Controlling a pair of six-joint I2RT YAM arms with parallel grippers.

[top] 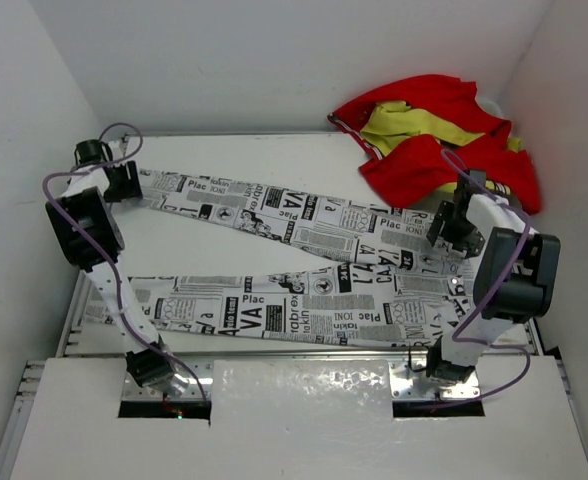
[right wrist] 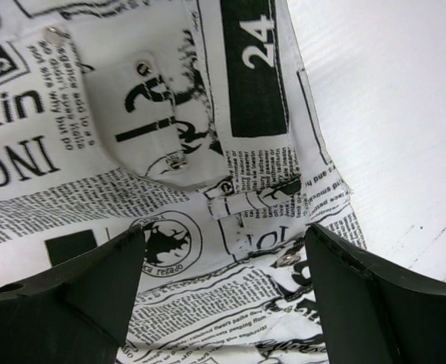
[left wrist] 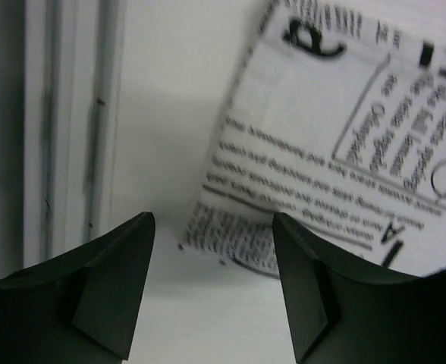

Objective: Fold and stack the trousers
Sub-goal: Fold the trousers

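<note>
Left pincer (left wrist: 213,220): jaws parted, empty, cuff (left wrist: 299,152) just ahead. Right pincer (right wrist: 224,231): jaws wide, empty, hovering over waist (right wrist: 132,114).

Desk (top: 204,245): walls close on left, back and right; bare room between legs and behind far leg.

Trousers (top: 374,300): flat, legs splayed in V toward left, waist at right.

Red garment (top: 424,140): back right corner, near waist.

Risks, judged:
- Splayed legs give skewed fold.
- Right arm may snag red garment.
- Left pincer beside desk edge; grip may miss cuff or take one layer only.
</note>
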